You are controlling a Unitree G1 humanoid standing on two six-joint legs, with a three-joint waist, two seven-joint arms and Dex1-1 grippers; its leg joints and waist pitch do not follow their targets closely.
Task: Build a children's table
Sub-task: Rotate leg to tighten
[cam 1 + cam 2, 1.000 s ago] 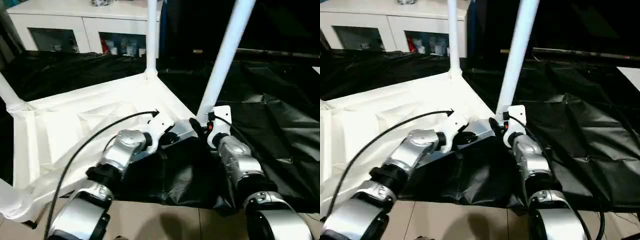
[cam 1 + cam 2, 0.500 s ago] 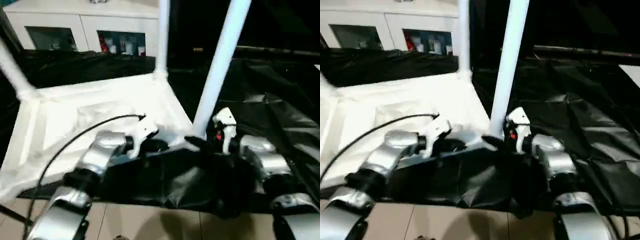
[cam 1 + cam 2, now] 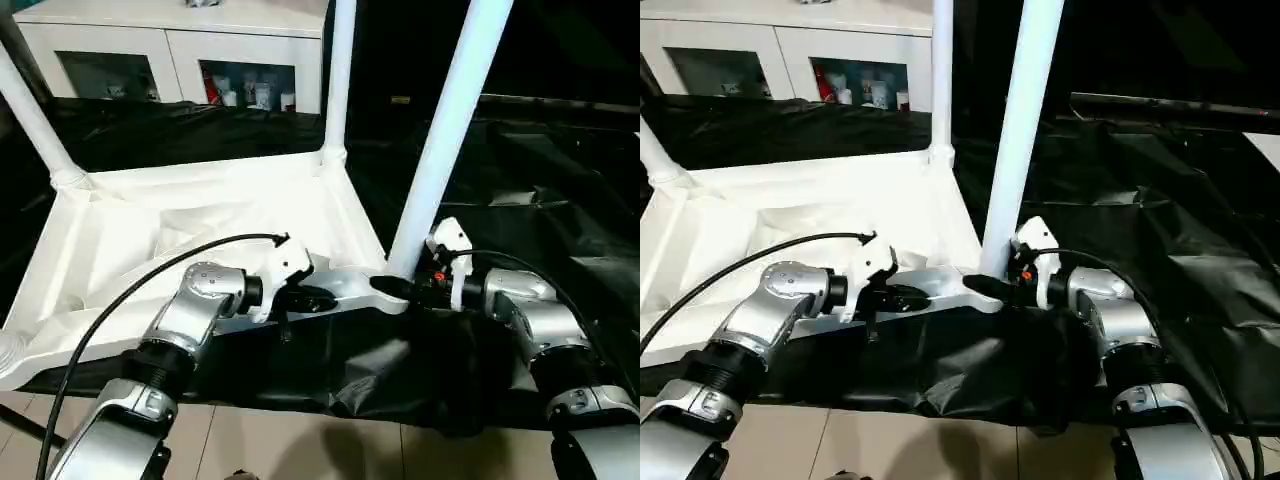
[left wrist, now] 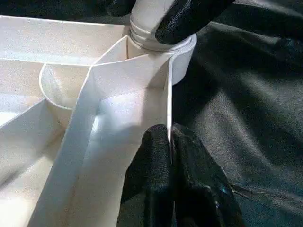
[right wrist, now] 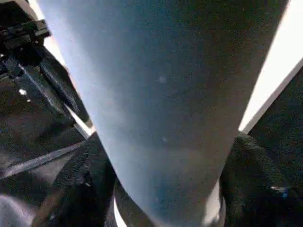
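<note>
The white tabletop [image 3: 200,200] lies upside down on a black sheet, ribbed underside up. Four white legs stand in its sockets: the near right leg [image 3: 450,130], the far right leg [image 3: 338,80], the far left leg [image 3: 30,120] and the near left leg, mostly out of view. My left gripper [image 4: 169,142] is shut on the thin near rim of the tabletop, close to the near right corner socket [image 4: 182,49]. My right gripper [image 3: 395,288] is shut around the base of the near right leg [image 5: 161,104], one black finger [image 5: 80,184] on each side. One of those fingers [image 4: 189,19] presses on the leg's base in the left wrist view.
The black sheet [image 3: 560,180] covers the floor under and right of the tabletop. A white cabinet with glass doors [image 3: 170,50] stands behind. Beige floor tiles [image 3: 300,440] run along the near edge. A black cable [image 3: 130,300] loops over my left forearm.
The head view has shifted, bringing more of the far left leg into sight. My right forearm now comes in from the right, its wrist turned around the leg's base. The left gripper keeps its hold.
</note>
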